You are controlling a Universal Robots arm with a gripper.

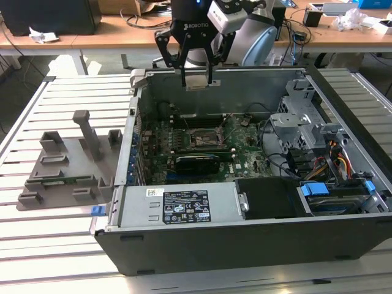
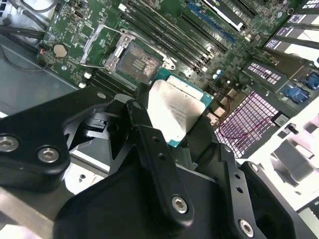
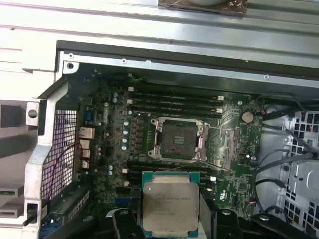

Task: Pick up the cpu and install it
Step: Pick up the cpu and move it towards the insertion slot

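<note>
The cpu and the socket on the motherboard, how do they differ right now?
The cpu is held in the gripper, up above the motherboard; the socket sits fixed on it. The cpu has a silvery top with a green rim; the socket is dark inside a metal frame, and empty. Both are square.

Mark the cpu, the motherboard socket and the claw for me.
cpu (image 3: 170, 206): first wrist view, middle of its metal top.
socket (image 3: 177, 140): first wrist view, its dark centre.
claw (image 1: 196, 80): exterior view, midway between fingertips, shut on the cpu.
</note>
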